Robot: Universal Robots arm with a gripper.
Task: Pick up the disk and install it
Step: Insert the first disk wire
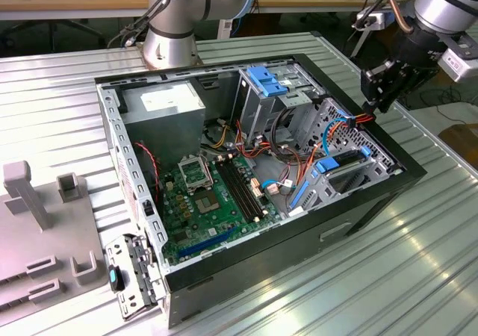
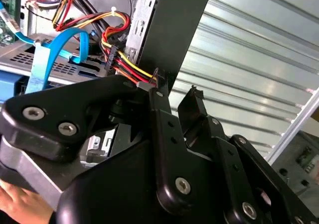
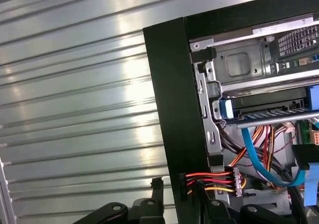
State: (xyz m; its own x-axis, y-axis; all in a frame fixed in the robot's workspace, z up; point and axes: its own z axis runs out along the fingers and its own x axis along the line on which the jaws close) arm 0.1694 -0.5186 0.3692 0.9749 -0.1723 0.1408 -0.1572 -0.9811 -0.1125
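Two risks stood out. First, the gripper (image 1: 379, 89) hung right at the case (image 1: 261, 265) wall, one finger (image 3: 157, 184) outside it and the other inside. By my judgement, any sideways drift would knock a finger against that wall (image 3: 169, 109) and stall the arm or scrape the case. Second, the inner finger sat against the power plug (image 3: 235, 180) and its red, orange and yellow wires (image 3: 209, 176). A pull from there could drag the loom, strain the plug, or snag the light blue cable (image 3: 256, 159) looping just beside it.

Jaws stood partly apart in the second wrist view, a moderate gap with the wall's edge showing through it. Nothing was clamped between the fingers as far as I could tell. The plug lay at one fingertip (image 2: 155, 92), touching or nearly so, rather than pinched.

As for the disk (image 1: 345, 166), it appeared to lie in its blue carrier inside the bay near the case's front corner, just below and inward of the gripper. The first wrist view showed its dark edge (image 3: 264, 106) with the blue carrier end beside the bay's frame. Whether it was fully seated could not be told.
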